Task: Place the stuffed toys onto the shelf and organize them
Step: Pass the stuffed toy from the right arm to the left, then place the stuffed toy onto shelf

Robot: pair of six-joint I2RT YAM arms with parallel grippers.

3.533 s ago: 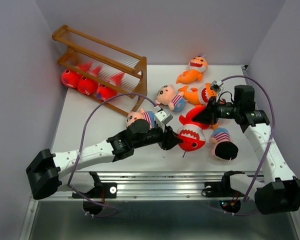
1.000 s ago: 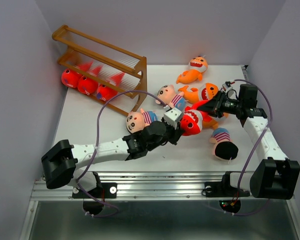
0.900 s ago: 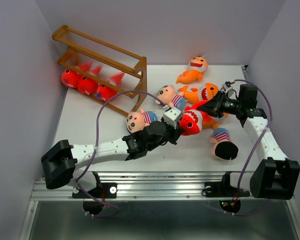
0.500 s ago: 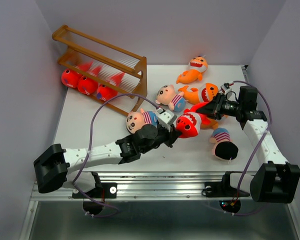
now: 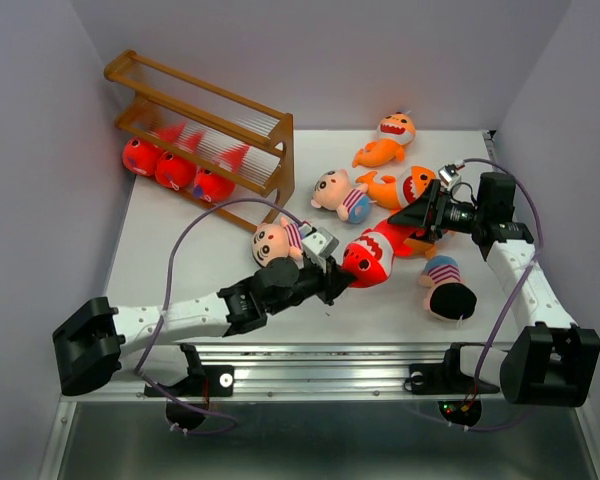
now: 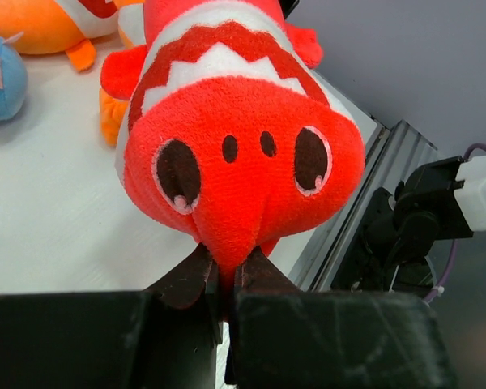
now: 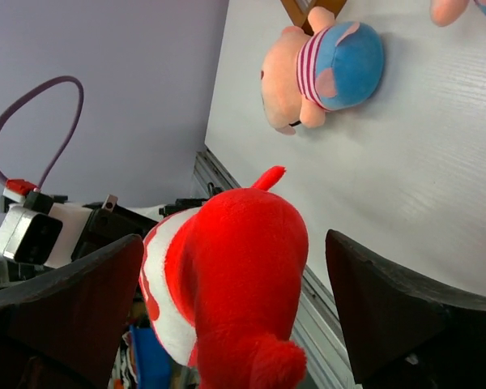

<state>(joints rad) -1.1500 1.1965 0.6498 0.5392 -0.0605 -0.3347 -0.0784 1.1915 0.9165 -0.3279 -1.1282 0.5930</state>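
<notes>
From above, the left claw (image 5: 332, 278) is clamped on the snout of a red shark (image 5: 365, 260), which is held up well above the white counter (image 5: 180, 250). The right claw (image 5: 412, 215) stands at the shark's tail end with its fingers spread wide. The shelf (image 5: 200, 130) is well apart from the red shark, up and to its left, with three shelved sharks (image 5: 170, 170) in a row on its lowest tier. Just left of the red shark lies a striped boy doll (image 5: 277, 240). A second boy doll (image 5: 340, 193) lies above it, and a third boy doll (image 5: 448, 287) lies face down to its right. Two orange sharks (image 5: 400, 187) lie beyond the red shark, toward the back wall. In the left wrist view, the left claw (image 6: 223, 279) has its black tips pressed together on a pinch of the red shark's (image 6: 235, 154) nose, and the shark's face fills the view. In the right wrist view, the right claw (image 7: 231, 243) is wide apart, with the red shark's (image 7: 235, 267) rear lying between the two fingers (image 7: 389, 316). I cannot tell whether either finger touches it. The striped boy doll (image 7: 324, 69) lies on the counter beyond the shark.
</notes>
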